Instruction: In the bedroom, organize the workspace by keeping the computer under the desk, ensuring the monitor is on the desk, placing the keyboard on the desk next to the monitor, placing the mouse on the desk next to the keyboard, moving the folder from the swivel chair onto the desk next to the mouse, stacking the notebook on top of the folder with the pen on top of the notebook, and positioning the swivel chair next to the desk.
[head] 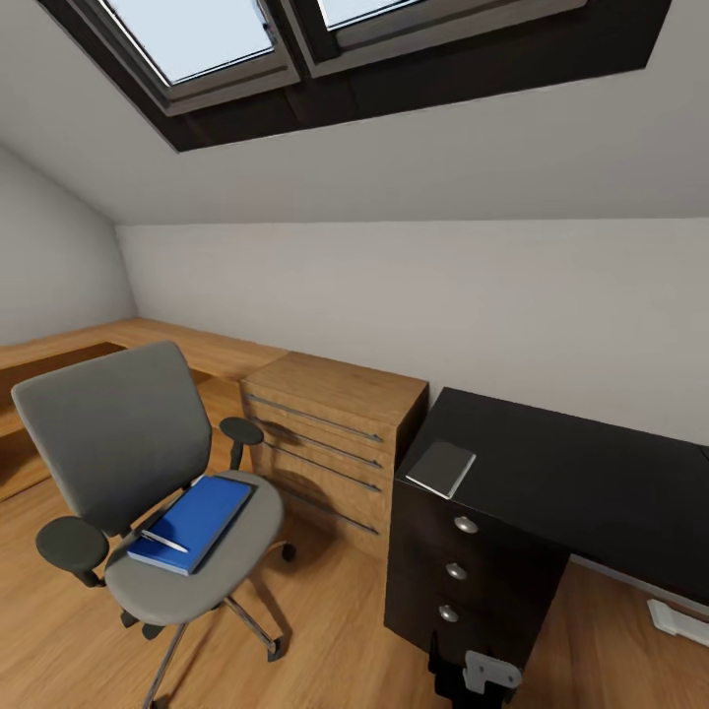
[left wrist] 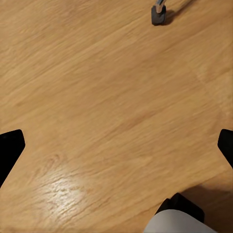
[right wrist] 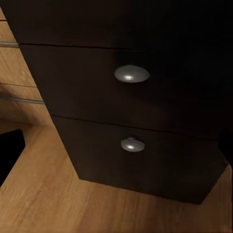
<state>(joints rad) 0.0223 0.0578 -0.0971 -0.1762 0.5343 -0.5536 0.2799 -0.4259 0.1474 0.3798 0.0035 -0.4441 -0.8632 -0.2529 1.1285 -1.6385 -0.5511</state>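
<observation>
The grey swivel chair (head: pixel 118 433) stands on the floor left of the desk. On its seat lies the blue folder (head: pixel 197 517), with the white pen (head: pixel 162 540) across its near end. The grey notebook (head: pixel 441 469) rests on the near left corner of the black desk (head: pixel 571 473). My left gripper (left wrist: pixel 116 145) hangs open over bare wood floor, near a chair castor (left wrist: pixel 158 14). My right gripper (right wrist: pixel 116 150) is open and faces the desk's drawer unit (right wrist: pixel 145 102), close to its silver knobs. The monitor, keyboard and mouse are out of view; part of the computer shows under the desk.
A light-wood chest of drawers (head: pixel 330 433) stands between chair and desk, against the low wall under the sloped ceiling with skylights (head: pixel 197 39). A wooden counter runs along the left wall. Part of my right arm (head: pixel 487 673) shows before the drawer unit.
</observation>
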